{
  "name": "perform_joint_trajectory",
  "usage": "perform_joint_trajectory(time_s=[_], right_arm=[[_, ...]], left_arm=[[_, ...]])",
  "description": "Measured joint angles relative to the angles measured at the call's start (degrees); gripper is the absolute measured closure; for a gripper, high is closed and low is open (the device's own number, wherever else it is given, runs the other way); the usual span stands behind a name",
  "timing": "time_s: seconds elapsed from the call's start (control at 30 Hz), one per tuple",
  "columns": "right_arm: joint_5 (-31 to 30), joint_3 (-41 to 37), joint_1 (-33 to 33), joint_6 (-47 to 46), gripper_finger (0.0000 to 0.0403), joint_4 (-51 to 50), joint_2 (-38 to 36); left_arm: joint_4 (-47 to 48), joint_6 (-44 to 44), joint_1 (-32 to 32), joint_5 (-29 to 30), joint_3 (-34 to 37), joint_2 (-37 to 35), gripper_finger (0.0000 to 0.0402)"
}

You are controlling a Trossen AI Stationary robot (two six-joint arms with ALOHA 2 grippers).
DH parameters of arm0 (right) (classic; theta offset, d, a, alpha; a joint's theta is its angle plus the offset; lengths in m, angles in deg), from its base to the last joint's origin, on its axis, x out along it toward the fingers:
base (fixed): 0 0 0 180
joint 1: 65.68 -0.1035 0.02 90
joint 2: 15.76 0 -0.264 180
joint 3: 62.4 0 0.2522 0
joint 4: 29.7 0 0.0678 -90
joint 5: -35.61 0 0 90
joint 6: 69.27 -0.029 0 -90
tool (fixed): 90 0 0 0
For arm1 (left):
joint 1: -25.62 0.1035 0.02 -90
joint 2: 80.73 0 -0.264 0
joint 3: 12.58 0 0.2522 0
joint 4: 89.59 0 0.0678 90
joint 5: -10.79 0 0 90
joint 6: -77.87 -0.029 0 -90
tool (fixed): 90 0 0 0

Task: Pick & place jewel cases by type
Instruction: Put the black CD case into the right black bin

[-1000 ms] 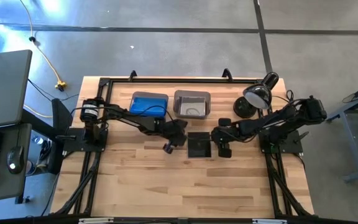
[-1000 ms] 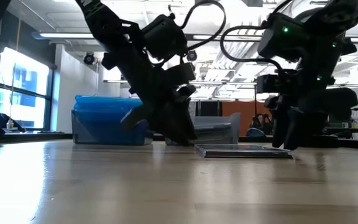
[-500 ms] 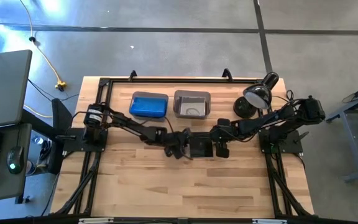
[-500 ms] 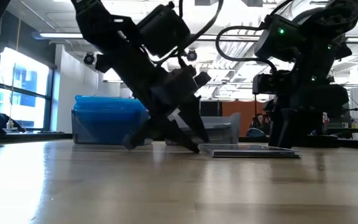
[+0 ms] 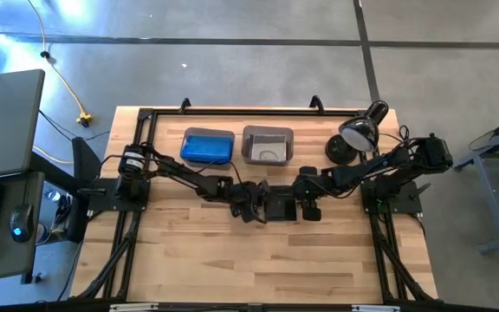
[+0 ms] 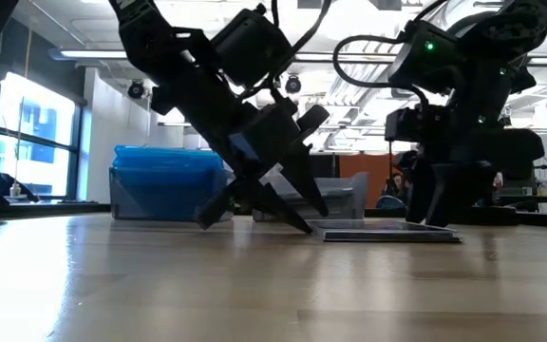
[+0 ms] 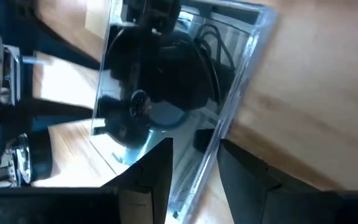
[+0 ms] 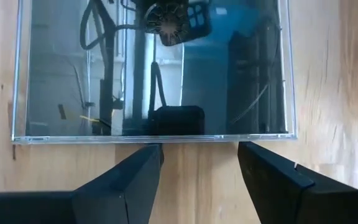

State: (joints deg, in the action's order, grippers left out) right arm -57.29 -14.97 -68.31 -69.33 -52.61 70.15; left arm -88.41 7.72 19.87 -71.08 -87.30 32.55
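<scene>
One black glossy jewel case lies flat on the wooden table between my two grippers. My left gripper is open at the case's left edge, and that edge runs between its two fingers. My right gripper is open at the case's right edge, with its fingertips just short of it. In the low view the case shows as a thin slab between the two grippers. My left gripper slants down from the table's left, astride the case's left edge. One finger is over the top face and the other over the bare wood. I cannot tell whether they touch. I also cannot tell whether my right gripper's fingertips touch the case.
Behind the case, at the far side, stand a bin filled with blue and a grey translucent bin. A black desk lamp stands at the far right. The near half of the table is bare wood.
My left gripper has gone a little toward the table's near edge and the right, down to the case's left edge. It has also rolled about its own axis. The case has slid slightly toward my right gripper and stays flat.
</scene>
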Motion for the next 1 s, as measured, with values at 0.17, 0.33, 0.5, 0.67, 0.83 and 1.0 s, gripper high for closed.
perform_joint_trajectory(time_s=[0.17, 0.33, 0.5, 0.67, 0.83, 1.0], right_arm=[[-0.3, 0.0, -0.1, 3.8, 0.019, 0.3, 0.0], [-0.2, 0.1, -0.1, 3.8, 0.019, 0.3, 0.0], [0.4, 0.1, 0.0, 3.7, 0.019, 1.7, 0.0], [2.1, 0.1, 0.0, 3.7, 0.019, 3.1, 0.1], [5.0, 0.1, 0.0, 3.7, 0.019, 3.3, 0.1], [6.2, 0.1, 0.0, 3.7, 0.019, 2.9, 0.1]], left_arm=[[-1.3, -0.1, -2.5, 4.8, 0.0, -1.2, 0.0279], [-2.8, -1.7, -5.8, 10.2, -0.1, -3.5, 0.0279], [-4.9, -2.1, -6.5, 10.0, -0.6, -5.4, 0.028], [-2.1, -2.9, -6.2, 7.6, -0.4, -5.2, 0.028], [-0.7, -3.6, -6.0, 6.4, -0.5, -5.1, 0.028], [-2.0, -4.0, -6.0, 10.4, -4.0, -5.4, 0.028]])
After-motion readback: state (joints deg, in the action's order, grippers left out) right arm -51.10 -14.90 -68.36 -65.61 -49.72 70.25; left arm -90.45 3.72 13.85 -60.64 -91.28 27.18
